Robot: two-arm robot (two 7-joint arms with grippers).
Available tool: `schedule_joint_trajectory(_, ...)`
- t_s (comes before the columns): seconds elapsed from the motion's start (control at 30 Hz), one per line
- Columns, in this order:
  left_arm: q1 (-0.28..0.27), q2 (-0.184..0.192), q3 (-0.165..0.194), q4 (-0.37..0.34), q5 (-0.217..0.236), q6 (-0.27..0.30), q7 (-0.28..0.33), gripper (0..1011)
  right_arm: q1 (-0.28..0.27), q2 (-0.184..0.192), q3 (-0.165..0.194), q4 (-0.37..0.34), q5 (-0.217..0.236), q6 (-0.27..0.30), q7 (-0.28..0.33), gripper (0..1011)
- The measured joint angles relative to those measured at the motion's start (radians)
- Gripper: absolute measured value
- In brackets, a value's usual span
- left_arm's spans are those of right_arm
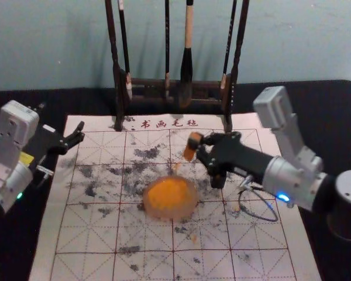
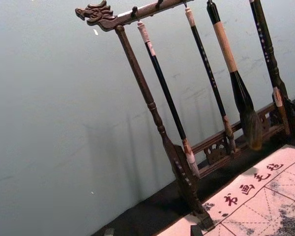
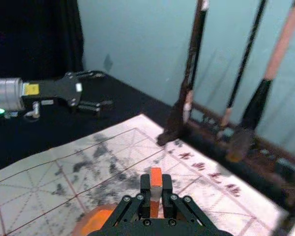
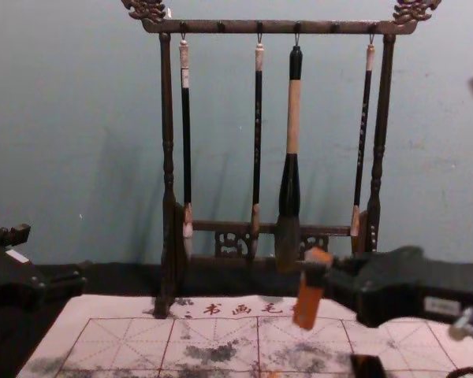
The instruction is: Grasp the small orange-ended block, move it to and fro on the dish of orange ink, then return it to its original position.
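Holding the block (image 1: 189, 153) above the mat (image 1: 93, 234), the right gripper (image 1: 200, 146) has its fingers squeezed around it. Some orange pokes out over the fingers, and a longer bit hangs under them. The dish (image 1: 171, 198) is lower than those fingers, nearer the robot and a bit left. Far left of them, the left gripper (image 1: 79, 133) has its fingers spread apart.

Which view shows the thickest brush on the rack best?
Chest view: the thickest brush hangs there full length, top to bristles. Head view cuts off its top; left wrist view slants it, top end cropped at the edge; right wrist view has the bristles and lower handle.
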Motion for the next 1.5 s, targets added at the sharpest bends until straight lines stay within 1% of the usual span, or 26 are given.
schedule_joint_trajectory(0.03, 0.000, 0.000, 0.000, 0.000, 0.000, 0.000, 0.000, 1001, -0.012, 0.009, 0.013, -0.018, -0.002, -0.005, -0.008, 126)
schedule_joint_trajectory(0.13, 0.000, 0.000, 0.000, 0.000, 0.000, 0.000, 0.000, 1001, -0.027, 0.021, 0.031, -0.038, -0.007, -0.009, -0.022, 126)
schedule_joint_trajectory(0.2, 0.000, 0.000, 0.000, 0.000, 0.000, 0.000, 0.000, 1001, -0.050, 0.033, 0.055, -0.058, -0.015, -0.011, -0.041, 126)
schedule_joint_trajectory(0.43, 0.000, 0.000, 0.000, 0.000, 0.000, 0.000, 0.000, 1001, -0.091, 0.042, 0.092, -0.082, -0.029, 0.000, -0.068, 126)
schedule_joint_trajectory(0.47, 0.000, 0.000, 0.000, 0.000, 0.000, 0.000, 0.000, 1001, -0.091, 0.042, 0.092, -0.082, -0.029, 0.000, -0.068, 126)
schedule_joint_trajectory(0.57, 0.000, 0.000, 0.000, 0.000, 0.000, 0.000, 0.000, 1001, -0.113, 0.042, 0.104, -0.095, -0.034, 0.009, -0.074, 126)
schedule_joint_trajectory(0.77, 0.000, 0.000, 0.000, 0.000, 0.000, 0.000, 0.000, 1001, -0.138, 0.035, 0.109, -0.100, -0.043, 0.025, -0.077, 127)
schedule_joint_trajectory(0.9, 0.000, 0.000, 0.000, 0.000, 0.000, 0.000, 0.000, 1001, -0.144, 0.027, 0.109, -0.094, -0.054, 0.033, -0.080, 126)
schedule_joint_trajectory(1.3, 0.000, 0.000, 0.000, 0.000, 0.000, 0.000, 0.000, 1001, -0.149, 0.009, 0.115, -0.073, -0.083, 0.041, -0.082, 127)
schedule_joint_trajectory(1.5, 0.000, 0.000, 0.000, 0.000, 0.000, 0.000, 0.000, 1001, -0.150, 0.004, 0.120, -0.066, -0.088, 0.042, -0.080, 126)
